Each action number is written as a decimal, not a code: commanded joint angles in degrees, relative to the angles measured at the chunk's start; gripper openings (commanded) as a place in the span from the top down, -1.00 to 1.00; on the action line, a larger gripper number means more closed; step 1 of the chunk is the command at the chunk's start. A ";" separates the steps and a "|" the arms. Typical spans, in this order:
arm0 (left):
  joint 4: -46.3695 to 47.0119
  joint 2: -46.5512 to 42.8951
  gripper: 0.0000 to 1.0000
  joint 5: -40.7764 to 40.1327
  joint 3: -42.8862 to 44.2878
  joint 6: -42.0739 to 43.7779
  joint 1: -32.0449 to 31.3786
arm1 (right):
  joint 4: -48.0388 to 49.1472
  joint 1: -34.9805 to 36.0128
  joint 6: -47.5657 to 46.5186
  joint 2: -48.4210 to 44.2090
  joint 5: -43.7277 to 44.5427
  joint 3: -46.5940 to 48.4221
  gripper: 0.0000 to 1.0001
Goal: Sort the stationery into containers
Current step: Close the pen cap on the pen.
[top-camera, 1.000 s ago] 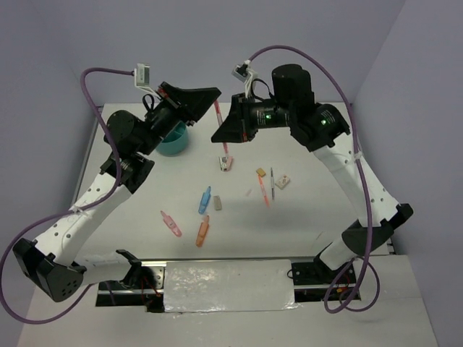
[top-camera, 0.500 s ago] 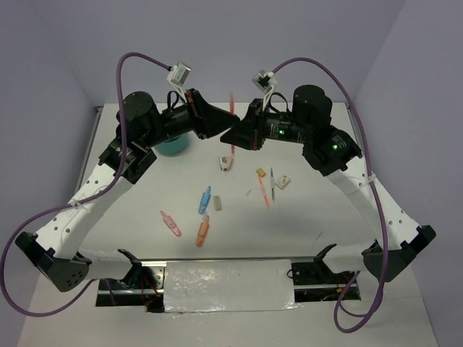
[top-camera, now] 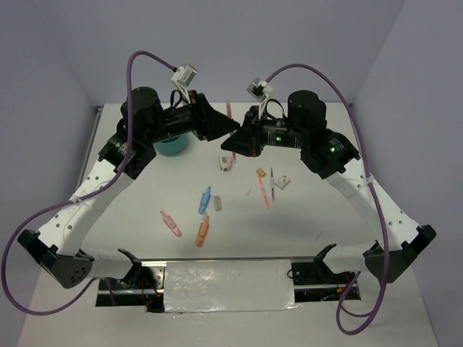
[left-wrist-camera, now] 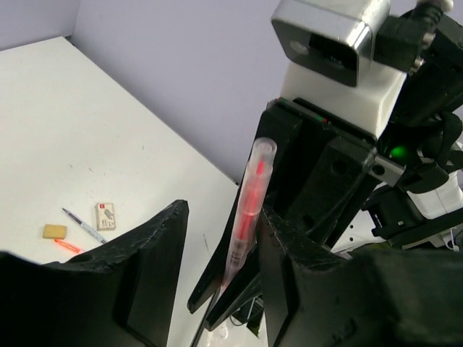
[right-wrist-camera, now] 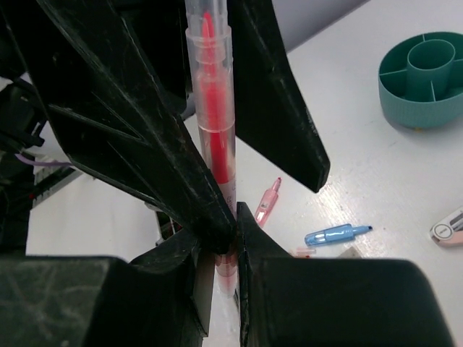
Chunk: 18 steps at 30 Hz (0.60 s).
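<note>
A pink pen point(top-camera: 229, 110) with a clear barrel is standing nearly upright in the air above the far middle of the surface point(top-camera: 304, 217). The right claw point(right-wrist-camera: 226, 249) is pinching its lower end, fingers pressing together on it. The left claw point(left-wrist-camera: 221, 217) is reaching in from the opposite side with its fingers spread, straddling the barrel. One of its fingers is lying close against the pen, though whether they are touching cannot be told. The teal organiser point(top-camera: 172, 148) is sitting on the surface behind the left arm, apart from the pen. Below the claws the other stationery is lying scattered. A blue marker point(top-camera: 205, 200), an orange marker point(top-camera: 202, 230) and a pink marker point(top-camera: 171, 223) are lying toward the near side. To the right, a thin orange pen point(top-camera: 266, 189) is lying beside a light grey pen point(top-camera: 272, 176), with a tan eraser point(top-camera: 260, 172) and a white eraser point(top-camera: 283, 181) near them.
</note>
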 commanded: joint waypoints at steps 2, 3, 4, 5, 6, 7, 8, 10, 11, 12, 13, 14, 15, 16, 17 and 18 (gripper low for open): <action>-1.04 0.84 -0.10 1.84 4.30 1.93 1.35 | -1.18 0.49 -3.95 -1.55 1.25 0.27 1.00; -0.86 0.84 -0.10 2.01 4.30 1.58 1.61 | -1.36 0.40 -4.12 -1.55 1.51 0.18 1.00; -0.43 0.76 -0.09 2.54 4.13 1.32 1.96 | -1.97 0.40 -4.30 -1.55 1.60 0.18 1.00; 0.45 0.58 -0.08 2.71 3.86 1.14 2.14 | -2.15 0.49 -4.30 -1.29 1.61 0.18 1.00; 0.98 0.41 -0.07 2.98 3.34 0.53 2.23 | -2.33 0.40 -4.30 -1.29 1.78 0.18 1.00; 1.59 0.23 -0.05 3.76 2.98 0.18 2.40 | -2.41 0.49 -4.21 -1.12 2.04 0.01 1.00; 3.08 -0.12 -0.01 4.12 2.20 -0.43 2.49 | -2.59 0.49 -4.21 -1.03 2.39 -0.26 1.00; 3.79 -0.38 0.09 4.30 1.58 -0.70 2.49 | -2.77 0.40 -4.21 -1.03 3.01 -0.52 1.00; 3.97 -0.47 0.21 4.47 1.40 -0.79 2.58 | -2.59 0.49 -4.21 -1.03 3.01 -0.61 1.00; 4.32 -0.56 0.26 4.65 0.88 -1.05 2.58 | -2.68 0.49 -4.04 -1.03 3.01 -0.61 1.00; 4.67 -0.47 0.32 5.08 0.61 -1.32 2.67 | -2.94 0.40 -4.12 -0.59 3.01 -0.26 1.00; 5.20 -0.56 0.49 5.44 -0.17 -1.93 2.67 | -3.03 0.49 -4.12 -0.41 2.92 -0.17 1.00; 6.16 -0.56 0.58 5.61 -0.53 -2.37 2.67 | -3.12 0.49 -4.04 -0.32 2.92 0.00 1.00; 6.43 -0.47 0.69 5.88 -0.88 -2.55 2.67 | -3.21 0.40 -3.95 -0.06 3.10 0.09 1.00; 6.52 -0.39 0.90 5.97 -1.15 -2.46 2.67 | -3.21 0.40 -4.04 0.12 3.10 0.18 1.00; 6.26 -0.30 0.97 5.79 -1.32 -2.20 2.67 | -3.29 0.40 -4.39 0.12 3.19 0.18 0.99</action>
